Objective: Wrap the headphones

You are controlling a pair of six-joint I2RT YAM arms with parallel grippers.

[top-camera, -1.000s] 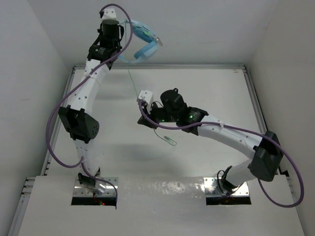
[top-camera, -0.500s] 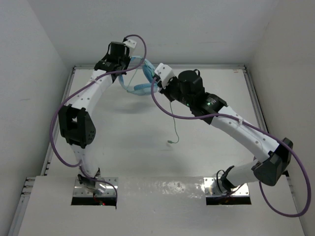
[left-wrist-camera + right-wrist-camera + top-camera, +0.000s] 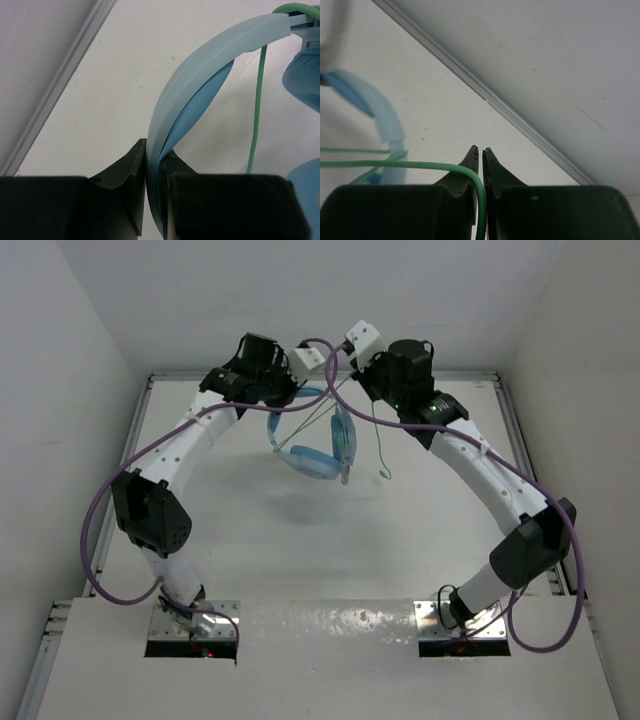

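Observation:
The light blue headphones (image 3: 312, 452) hang in the air over the far middle of the table. My left gripper (image 3: 283, 396) is shut on the curved headband (image 3: 200, 65), which stands clamped edge-on between its fingers; the earcups (image 3: 306, 80) show at the right edge of the left wrist view. My right gripper (image 3: 343, 372) is just right of it, shut on the thin green cable (image 3: 420, 165), which runs taut from the headphones to the jaws. The cable's loose end hangs down to the plug (image 3: 385, 475). A piece of the headband (image 3: 382, 122) also shows in the right wrist view.
The white table (image 3: 330, 540) is boxed in by white walls, with a metal rail (image 3: 450, 377) along the far edge. Purple robot cables (image 3: 100, 530) loop beside both arms. The two wrists are close together at the far middle.
My left gripper has brought the headphones down and to the right. My right gripper has risen from the table's middle to the far side, pulling the cable up past the headphones.

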